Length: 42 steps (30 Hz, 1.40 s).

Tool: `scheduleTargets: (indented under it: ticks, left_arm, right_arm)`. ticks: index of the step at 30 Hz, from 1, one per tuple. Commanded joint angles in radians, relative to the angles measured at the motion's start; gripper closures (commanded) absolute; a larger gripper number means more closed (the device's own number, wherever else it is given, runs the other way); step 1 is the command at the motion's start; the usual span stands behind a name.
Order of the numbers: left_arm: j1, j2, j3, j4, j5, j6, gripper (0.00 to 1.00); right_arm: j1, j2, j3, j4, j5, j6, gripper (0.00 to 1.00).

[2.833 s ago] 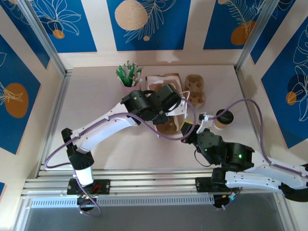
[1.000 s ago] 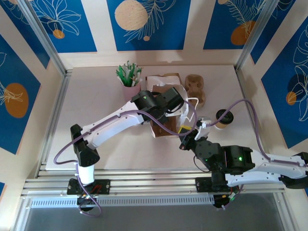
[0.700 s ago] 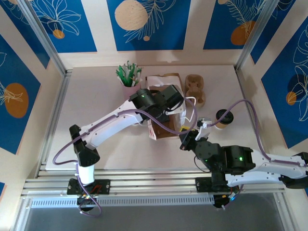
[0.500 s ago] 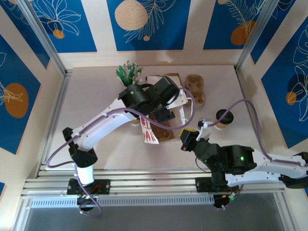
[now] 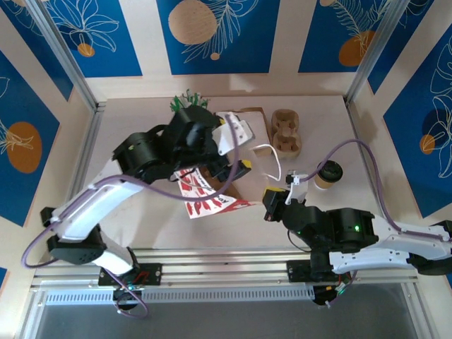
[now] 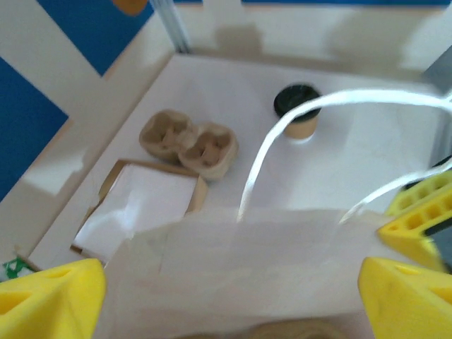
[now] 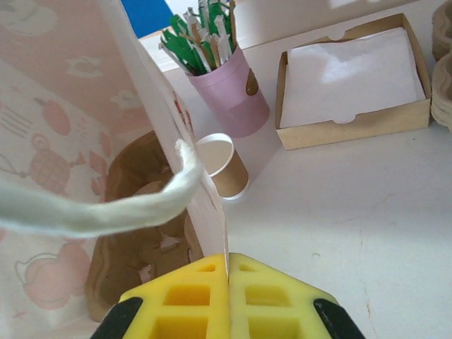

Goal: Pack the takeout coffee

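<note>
Risk: with the left hand (image 6: 226, 296) spread open above it, the pink-printed white paper bag (image 7: 63, 141), pinched at its rim by the closed right hand (image 7: 227, 263) alone, may sag shut. It holds a brown moulded-pulp carrier (image 7: 138, 233); the black-lidded kraft-brown coffee cup (image 5: 328, 173) stands outside, apart, on the surface (image 5: 353, 127).

Place: you're looking at a lab test cell (dressed up café-style).
Frame: aluminium rails (image 5: 219, 270) edge your table (image 5: 131, 119).
Walls: blue leaf-print panels (image 5: 240, 32).
</note>
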Motion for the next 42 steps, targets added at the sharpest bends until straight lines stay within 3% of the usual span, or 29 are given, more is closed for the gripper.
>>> scheduleTargets:
  ticks: [1, 12, 16, 19, 22, 29, 42]
  left_arm:
    - [0.008, -0.03, -0.021, 0.123, 0.13, -0.053, 0.07]
    - [0.005, 0.023, -0.005, 0.148, 0.274, -0.121, 0.07]
    - [0.006, -0.025, 0.013, 0.185, 0.184, -0.093, 0.06]
    - [0.007, -0.135, -0.091, 0.325, 0.07, -0.083, 0.04]
    - [0.008, -0.232, -0.217, 0.451, 0.082, -0.105, 0.02]
    - [0.008, -0.092, -0.097, 0.224, 0.128, -0.168, 0.03]
    - [0.008, -0.01, -0.159, 0.336, 0.117, -0.282, 0.0]
  right_arm:
    - [-0.029, 0.035, 0.052, 0.029, -0.044, -0.08, 1.0]
    - [-0.05, 0.178, 0.169, 0.081, -0.141, -0.197, 1.0]
    - [-0.063, 0.177, 0.184, 0.043, -0.122, -0.229, 1.0]
    - [-0.13, 0.145, 0.171, 0.023, -0.194, -0.236, 1.0]
    - [-0.171, 0.119, 0.153, 0.051, -0.253, -0.239, 1.0]
    - [-0.137, 0.209, 0.219, 0.109, -0.278, -0.301, 1.0]
    - [-0.121, 0.176, 0.148, 0.249, -0.28, -0.255, 1.0]
